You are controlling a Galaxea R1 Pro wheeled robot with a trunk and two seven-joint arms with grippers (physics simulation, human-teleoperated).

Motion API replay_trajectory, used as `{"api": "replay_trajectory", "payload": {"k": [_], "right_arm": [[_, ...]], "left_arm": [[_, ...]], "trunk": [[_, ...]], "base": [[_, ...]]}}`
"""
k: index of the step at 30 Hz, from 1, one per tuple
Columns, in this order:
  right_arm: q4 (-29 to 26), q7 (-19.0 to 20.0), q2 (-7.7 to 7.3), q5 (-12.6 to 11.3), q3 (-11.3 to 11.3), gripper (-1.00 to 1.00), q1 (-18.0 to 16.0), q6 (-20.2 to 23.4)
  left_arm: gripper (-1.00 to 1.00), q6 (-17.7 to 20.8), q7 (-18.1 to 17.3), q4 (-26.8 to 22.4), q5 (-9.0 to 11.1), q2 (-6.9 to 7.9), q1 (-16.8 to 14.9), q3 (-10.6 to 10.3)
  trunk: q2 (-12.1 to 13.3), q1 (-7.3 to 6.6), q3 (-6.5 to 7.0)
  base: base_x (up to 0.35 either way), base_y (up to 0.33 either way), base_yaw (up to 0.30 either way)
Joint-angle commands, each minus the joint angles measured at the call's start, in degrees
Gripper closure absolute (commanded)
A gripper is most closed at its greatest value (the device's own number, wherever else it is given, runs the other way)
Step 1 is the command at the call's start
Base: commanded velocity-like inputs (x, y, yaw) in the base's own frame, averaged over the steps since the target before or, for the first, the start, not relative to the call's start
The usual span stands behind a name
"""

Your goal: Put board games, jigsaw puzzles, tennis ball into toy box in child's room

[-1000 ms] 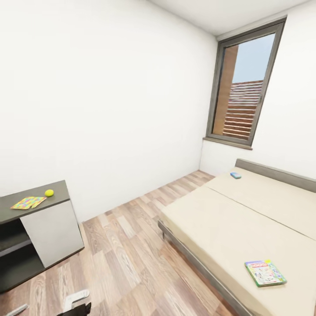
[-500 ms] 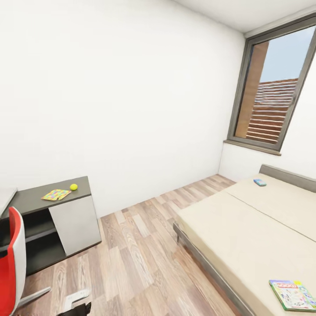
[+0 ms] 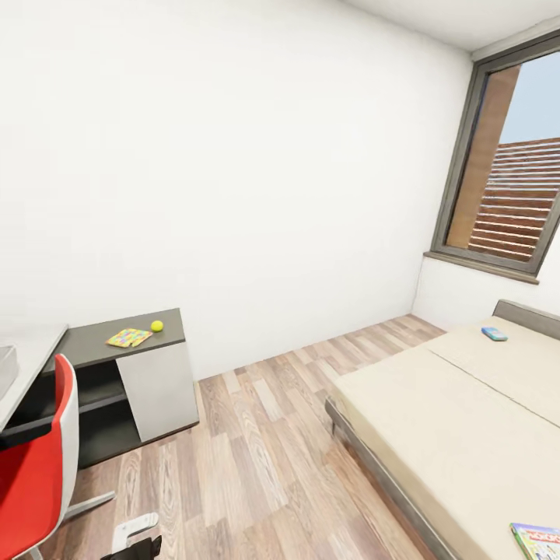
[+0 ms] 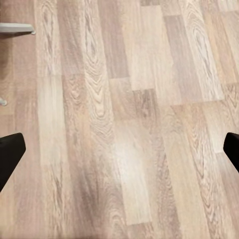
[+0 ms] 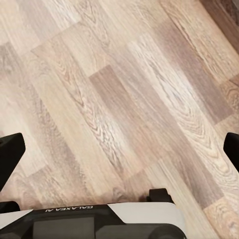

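Robot in the child's room, both claws wide open and empty over the plank floor (image 3: 264, 435).

At left of the head view, a jigsaw puzzle (image 3: 129, 337) and the tennis ball (image 3: 157, 326) lay just apart on the dark worktop (image 3: 89, 346); at right, a blue board game (image 3: 494, 334) lay near the headboard of the bed (image 3: 435, 412), another board game (image 3: 538, 540) at the lower right corner. The left claw (image 4: 119, 152) and right claw (image 5: 119, 149) showed fingertips spread wide.

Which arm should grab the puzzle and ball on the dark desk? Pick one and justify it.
Left, tentatively. The jigsaw puzzle and tennis ball lie on the table at the head view's left. Both the left gripper and right gripper are open over bare floor.
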Motion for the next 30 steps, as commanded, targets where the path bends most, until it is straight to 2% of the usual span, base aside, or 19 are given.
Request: {"api": "replay_trajectory", "payload": {"k": [1,13,30], "right_arm": [[0.06,-0.10,0.02,-0.49,0.03,-1.00,-0.02,-0.25],[0.04,-0.10,0.02,-0.51,0.03,-1.00,-0.02,-0.25],[0.08,-0.10,-0.02,-0.51,0.03,-1.00,0.00,-0.43]], "left_arm": [[-1.00,-0.14,0.01,0.05,0.14,-0.02,-0.02,0.14],[-1.00,-0.14,0.10,0.05,0.10,-0.02,-0.02,0.10],[-1.00,-0.70,0.10,1.03,-0.11,-0.02,-0.02,0.08]], "trunk": [[-0.04,0.02,-0.02],[-0.04,0.02,-0.02],[-0.04,0.02,-0.02]], "base": [[0.002,0.000,0.039],[0.082,0.000,0.012],[0.300,0.001,0.001]]}}
